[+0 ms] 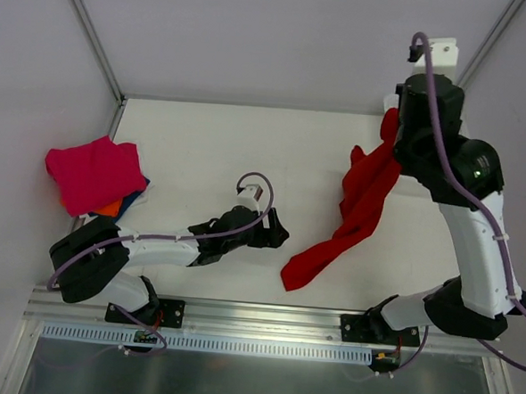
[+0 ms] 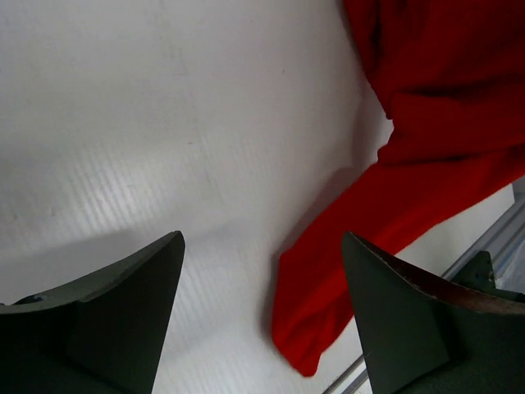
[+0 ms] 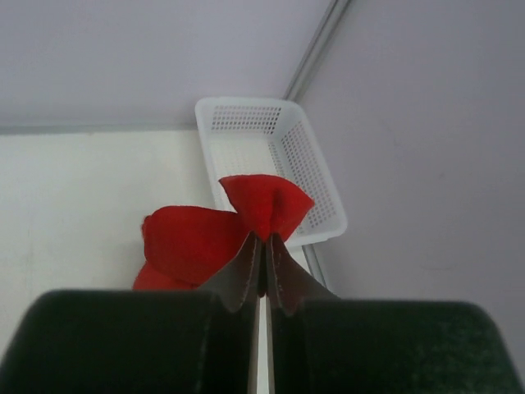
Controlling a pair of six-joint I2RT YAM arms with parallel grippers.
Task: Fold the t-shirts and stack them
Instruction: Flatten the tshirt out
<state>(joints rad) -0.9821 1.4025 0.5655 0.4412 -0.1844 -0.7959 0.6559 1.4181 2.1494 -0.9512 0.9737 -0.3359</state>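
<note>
The right gripper (image 3: 264, 240), clamped on the red t-shirt (image 1: 366, 199), holds it hanging at the right, its lower end trailing to the counter (image 1: 204, 140), while the left gripper (image 1: 275, 229) hovers just left of it with jaws apart.

Overhead camera looks down; both wrist cameras (close) share red t-shirt (image 1: 363, 201).

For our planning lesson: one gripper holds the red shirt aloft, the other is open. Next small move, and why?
Probably move the left gripper onto the red t-shirt, whose low end lies nearby, and close; the right gripper pinches only its top.
</note>
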